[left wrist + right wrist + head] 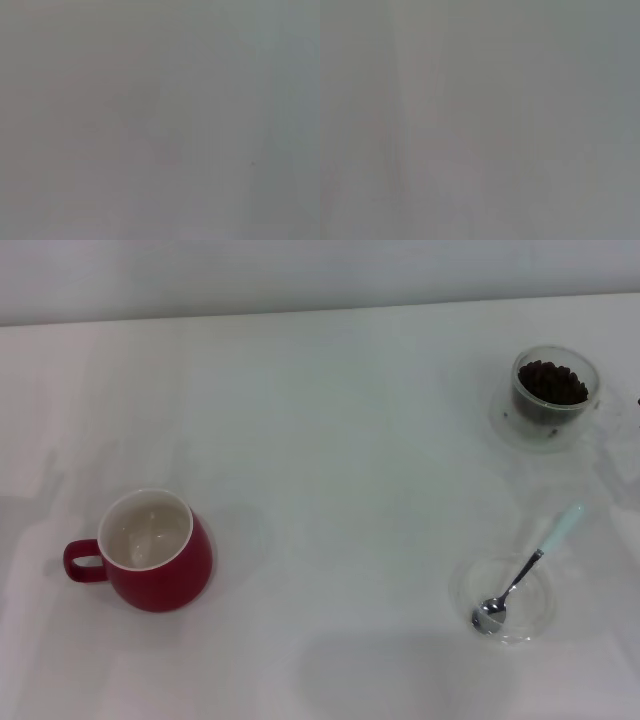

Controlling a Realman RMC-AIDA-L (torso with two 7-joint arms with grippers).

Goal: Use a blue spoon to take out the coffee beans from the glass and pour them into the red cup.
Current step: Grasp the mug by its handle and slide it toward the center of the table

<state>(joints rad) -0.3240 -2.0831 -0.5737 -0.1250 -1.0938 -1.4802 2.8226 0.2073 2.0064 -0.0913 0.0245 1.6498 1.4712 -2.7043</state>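
Note:
In the head view the red cup point(150, 555) stands upright at the near left of the white table, its cream inside bare and its loop handle pointing left. The glass point(554, 392) stands at the far right, filled with dark coffee beans point(552, 382). The blue spoon point(528, 568) lies at the near right, its metal bowl resting in a flat clear dish point(503, 598) and its pale blue handle pointing away to the right. Neither gripper shows in any view; both wrist views hold only a blank grey surface.
The white table point(330, 440) runs back to a pale wall along the far edge. A faint clear saucer point(510, 430) seems to lie under the glass. A wide bare stretch separates the red cup from the things on the right.

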